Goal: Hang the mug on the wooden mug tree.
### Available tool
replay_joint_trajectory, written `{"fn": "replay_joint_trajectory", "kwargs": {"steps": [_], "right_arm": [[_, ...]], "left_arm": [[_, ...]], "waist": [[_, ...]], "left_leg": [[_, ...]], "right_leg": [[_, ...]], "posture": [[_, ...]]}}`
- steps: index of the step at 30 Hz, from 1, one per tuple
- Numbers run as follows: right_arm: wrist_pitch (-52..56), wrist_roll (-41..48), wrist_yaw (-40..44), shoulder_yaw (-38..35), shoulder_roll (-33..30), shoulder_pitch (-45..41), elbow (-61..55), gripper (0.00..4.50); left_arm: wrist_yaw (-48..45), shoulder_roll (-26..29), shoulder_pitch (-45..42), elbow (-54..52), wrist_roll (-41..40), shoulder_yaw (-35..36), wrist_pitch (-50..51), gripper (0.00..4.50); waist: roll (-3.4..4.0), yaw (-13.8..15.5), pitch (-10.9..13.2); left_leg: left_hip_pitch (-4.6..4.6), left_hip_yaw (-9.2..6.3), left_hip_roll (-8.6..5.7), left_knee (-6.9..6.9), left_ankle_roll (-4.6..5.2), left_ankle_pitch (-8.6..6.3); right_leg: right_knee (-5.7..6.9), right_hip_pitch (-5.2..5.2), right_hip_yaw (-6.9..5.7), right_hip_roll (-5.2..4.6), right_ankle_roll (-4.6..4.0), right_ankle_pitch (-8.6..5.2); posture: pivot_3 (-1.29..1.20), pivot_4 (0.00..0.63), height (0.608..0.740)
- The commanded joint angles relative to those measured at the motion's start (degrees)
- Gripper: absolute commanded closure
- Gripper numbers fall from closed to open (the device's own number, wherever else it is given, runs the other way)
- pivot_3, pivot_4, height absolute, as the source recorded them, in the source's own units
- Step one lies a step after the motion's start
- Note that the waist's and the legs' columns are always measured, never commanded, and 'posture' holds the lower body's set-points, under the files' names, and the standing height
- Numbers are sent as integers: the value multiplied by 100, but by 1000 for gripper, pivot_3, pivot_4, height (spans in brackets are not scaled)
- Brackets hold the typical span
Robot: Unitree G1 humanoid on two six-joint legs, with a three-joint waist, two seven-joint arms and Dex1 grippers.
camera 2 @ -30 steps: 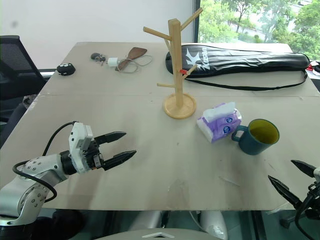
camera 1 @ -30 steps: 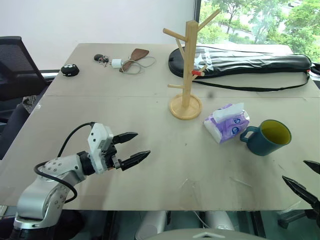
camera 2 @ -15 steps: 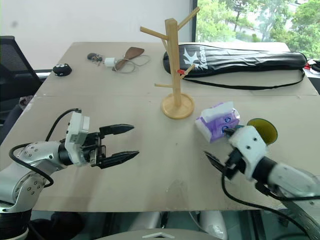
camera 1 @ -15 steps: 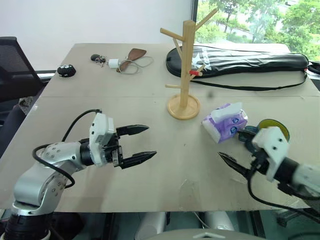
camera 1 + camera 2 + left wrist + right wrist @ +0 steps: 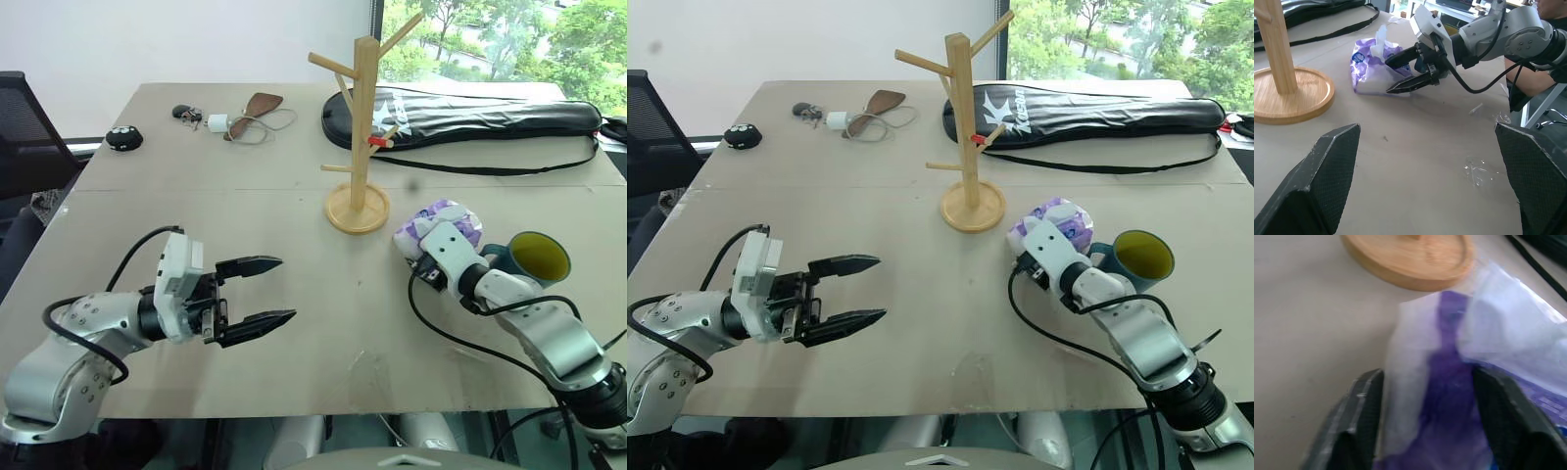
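right gripper (image 5: 1406, 72) is being swung in from the table edge, jaws now being closed around the tissue pack (image 5: 1369, 68) | mug (image 5: 529, 262) is being left standing just behind it, untouched | left gripper (image 5: 263, 291) is being held open, well apart from wooden mug tree (image 5: 360, 147) ahead.

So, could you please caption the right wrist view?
Right gripper straddling the tissue pack, the wooden mug tree base beyond.

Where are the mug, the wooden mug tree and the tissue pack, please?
mug (image 5: 537, 258): left eye view, yellow inside.
wooden mug tree (image 5: 361, 137): left eye view, post.
tissue pack (image 5: 1369, 71): left wrist view, purple side.
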Motion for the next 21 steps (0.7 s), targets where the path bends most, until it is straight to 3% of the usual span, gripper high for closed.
{"fn": "replay_joint_trajectory", "kwargs": {"steps": [1,4,11,21], "right_arm": [[-191,-43,360,-34,22,-33,-232,3482],[-278,163,753,-204,8,108,-406,4452],[-760,1239,1755,-1206,-76,623,-1198,4452],[295,3082,1177,-3435,-219,-9,-1952,4452]], "left_arm": [[-21,69,48,-267,-65,183,-121,0],[-26,61,77,-274,-57,175,-114,0],[8,63,54,-402,-140,100,-33,0],[323,-138,-648,-445,-315,-343,74,0]], "waist": [[-1,14,0],[0,11,0],[1,16,1],[2,20,1]], "left_leg": [[0,-1,0,1,0,0],[0,-2,0,3,0,0],[-2,-2,0,3,1,-1],[3,-3,0,1,1,-1]], "right_leg": [[0,1,-1,0,0,0],[-1,1,-1,0,0,0],[-1,1,-2,-1,0,0],[3,4,-2,-1,0,0]], "posture": [[0,150,738],[0,150,738],[0,150,738],[0,150,738]]}}
